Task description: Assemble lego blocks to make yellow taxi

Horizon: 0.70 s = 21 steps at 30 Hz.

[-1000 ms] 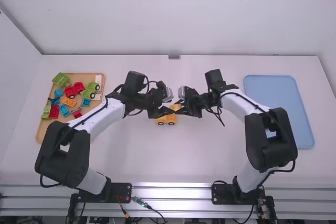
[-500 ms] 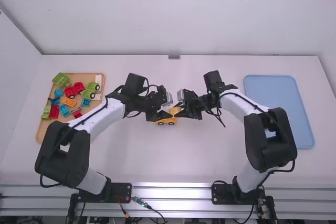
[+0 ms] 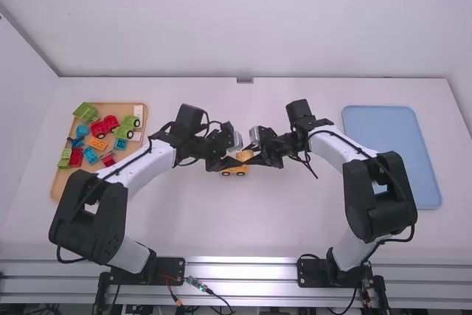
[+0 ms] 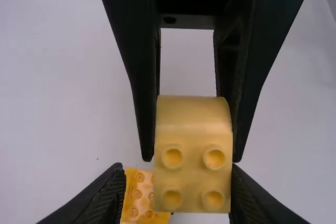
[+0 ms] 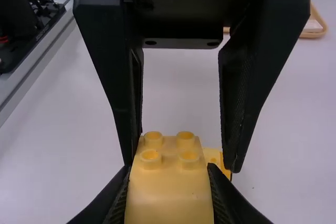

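Near the table's middle, my right gripper [image 3: 249, 158] holds a curved yellow block [image 3: 245, 154] with several studs, above an orange-yellow wheeled base [image 3: 236, 171]. My left gripper [image 3: 236, 161] stands open at the same block from the other side. In the left wrist view the left gripper [image 4: 178, 169] has a gap between one finger and the block [image 4: 193, 124]; the studded base [image 4: 137, 198] lies beyond. Both fingers of the right gripper [image 5: 168, 167] press against the block [image 5: 170, 192] in the right wrist view, and part of the base [image 5: 214, 157] shows behind.
A wooden tray [image 3: 55, 187] at the left holds red, green, blue and orange blocks and wheeled pieces. At the right lies a light blue tray [image 3: 391, 142]. The two grippers are very close together.
Both grippers and the yellow block have stayed almost in place. The right gripper still holds the block.
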Motion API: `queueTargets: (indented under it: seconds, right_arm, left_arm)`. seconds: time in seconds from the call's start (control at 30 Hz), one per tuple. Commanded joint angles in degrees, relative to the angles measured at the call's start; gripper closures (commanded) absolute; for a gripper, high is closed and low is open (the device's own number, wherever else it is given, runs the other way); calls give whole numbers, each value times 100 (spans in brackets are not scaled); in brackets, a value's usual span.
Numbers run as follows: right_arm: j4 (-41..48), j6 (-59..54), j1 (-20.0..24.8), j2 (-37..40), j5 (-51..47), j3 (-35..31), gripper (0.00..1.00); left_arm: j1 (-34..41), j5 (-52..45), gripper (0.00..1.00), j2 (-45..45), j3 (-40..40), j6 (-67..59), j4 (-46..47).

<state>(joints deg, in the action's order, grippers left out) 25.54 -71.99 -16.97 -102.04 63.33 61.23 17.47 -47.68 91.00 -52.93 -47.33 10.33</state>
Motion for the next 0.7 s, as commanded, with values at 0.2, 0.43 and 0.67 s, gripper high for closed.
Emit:
queueTargets:
  seconds: [0.2,0.43,0.67]
  right_arm:
    - [42,11,-33,63,221,107,100]
    - [46,15,-33,63,184,107,100]
    - [66,17,-33,63,133,107,98]
  left_arm:
    - [13,-72,59,1,109,98,-94]
    - [28,-72,78,1,109,103,-138]
    - [24,-90,83,1,107,101,-138]
